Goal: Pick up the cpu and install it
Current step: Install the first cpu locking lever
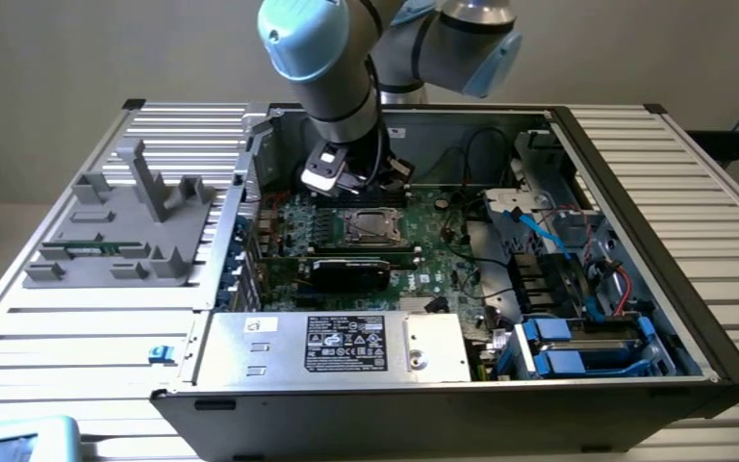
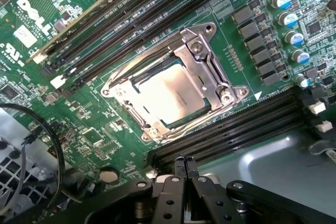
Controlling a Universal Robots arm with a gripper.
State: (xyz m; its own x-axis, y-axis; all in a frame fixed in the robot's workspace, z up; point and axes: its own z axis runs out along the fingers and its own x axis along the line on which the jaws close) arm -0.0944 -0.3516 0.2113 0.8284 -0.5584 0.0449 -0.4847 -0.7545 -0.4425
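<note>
In the exterior view, an open black computer case [image 1: 626, 173] lies on its side on a ribbed grey metal counter [image 1: 88, 327], its green motherboard [image 1: 441, 255] facing up. The light blue and grey robot arm [image 1: 331, 67] reaches down into the case from the far side, and its black hand [image 1: 344, 173] hangs just above the board, near the far edge of the metal-framed square socket [image 1: 372, 224]. A small flat square cpu with a shiny silver-grey top [image 1: 372, 227] sits inside that socket. Just on the near side of the socket lies a black rectangular expansion card [image 1: 350, 269], and a silver power supply box with a white label [image 1: 344, 348] fills the near edge of the case. A grey plastic holder with upright posts [image 1: 126, 226] stands on the counter toward the exterior view's left. In the wrist view, the hand [image 2: 185, 169] has its two black fingers [image 2: 180, 167] pressed together, closed and empty. The cpu [image 2: 170, 94] lies flat in the socket [image 2: 210, 72], ringed by the silver metal frame and apart from the hand, with rows of black memory slots [image 2: 231, 127] between them.
</note>
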